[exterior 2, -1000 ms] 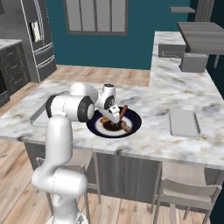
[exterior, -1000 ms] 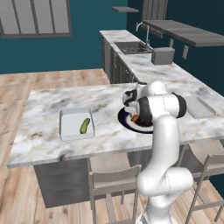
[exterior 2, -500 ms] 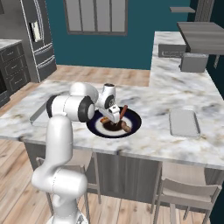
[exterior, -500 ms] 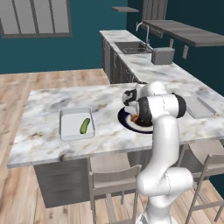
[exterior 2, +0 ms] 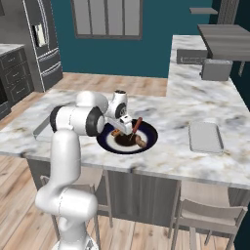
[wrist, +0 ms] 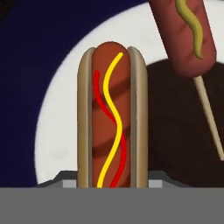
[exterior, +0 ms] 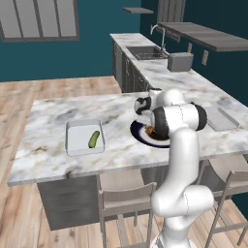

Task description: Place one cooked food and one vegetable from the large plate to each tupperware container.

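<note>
- Progress first: you have one vegetable, a green cucumber-like piece [exterior: 94,139], lying in the tupperware container [exterior: 77,147] on the left of the island; no cooked food is beside it.
- A second container [exterior 2: 205,136] sits well apart on the other end of the marble counter [exterior 2: 171,156], and from the right base view it looks bare, so by my reading it needs both items.
- Your large plate [exterior 2: 151,142] lies between the two containers near the counter's front edge, with the arm bent low over it.
- On the plate you can see a hot dog [wrist: 110,118] in its bun, striped with yellow and red sauce, and just beside it a corn dog [wrist: 183,33] on a stick, angled across the dark centre.
- The gripper [exterior 2: 125,128] hangs right at the hot dog; in the hand view the bun runs straight up from between the tips.
- The jaws stand about as wide as the bun: the tips are visible on either side of the bun's near end, closed in around it.
- My judgement: you are on the first cooked-food pick, so roughly a quarter of the job is done, with three placements left.
- Any further vegetable on the plate is too small to make out.
</note>
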{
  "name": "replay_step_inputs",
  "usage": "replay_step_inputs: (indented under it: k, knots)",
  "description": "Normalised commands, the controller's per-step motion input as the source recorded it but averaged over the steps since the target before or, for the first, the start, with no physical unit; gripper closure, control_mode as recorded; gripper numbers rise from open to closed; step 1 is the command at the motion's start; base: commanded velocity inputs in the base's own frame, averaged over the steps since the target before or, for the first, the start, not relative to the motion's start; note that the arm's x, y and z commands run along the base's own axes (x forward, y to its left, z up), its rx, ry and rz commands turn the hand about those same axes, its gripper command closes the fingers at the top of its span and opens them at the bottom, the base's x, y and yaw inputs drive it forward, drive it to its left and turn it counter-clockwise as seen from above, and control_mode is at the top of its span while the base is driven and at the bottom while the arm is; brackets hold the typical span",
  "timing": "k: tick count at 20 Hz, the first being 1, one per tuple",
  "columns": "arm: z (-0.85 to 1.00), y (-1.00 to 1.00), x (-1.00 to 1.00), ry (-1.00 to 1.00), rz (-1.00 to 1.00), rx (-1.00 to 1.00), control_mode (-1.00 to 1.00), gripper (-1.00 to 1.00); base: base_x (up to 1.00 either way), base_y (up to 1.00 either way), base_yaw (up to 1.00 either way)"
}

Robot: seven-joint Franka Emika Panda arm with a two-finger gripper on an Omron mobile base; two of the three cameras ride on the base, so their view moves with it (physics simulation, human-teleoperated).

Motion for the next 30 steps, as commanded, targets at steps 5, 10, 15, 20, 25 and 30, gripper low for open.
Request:
replay_step_inputs:
  k: [5, 10, 15, 20, 25, 30]
  knots:
    - [0.6, 0.89, -0.16, 0.0, 0.26, -0.03, -1.0, 1.0, 0.0, 0.0, 0.0]
    - [0.38, 1.0, -0.54, -0.02, 0.45, -0.03, -1.0, 1.0, 0.0, 0.0, 0.0]
    - [0.38, 0.84, -0.95, -0.06, 0.37, -0.15, -1.0, 1.0, 0.0, 0.0, 0.0]
    - [0.57, 0.72, -0.84, -0.09, 0.24, -0.08, -1.0, 1.0, 0.0, 0.0, 0.0]
    - [0.4, 0.96, -0.24, -0.06, -0.02, 0.0, -1.0, 1.0, 0.0, 0.0, 0.0]
    - [0.16, 0.77, 0.0, 0.0, -0.1, -0.02, -1.0, 1.0, 0.0, 0.0, 0.0]
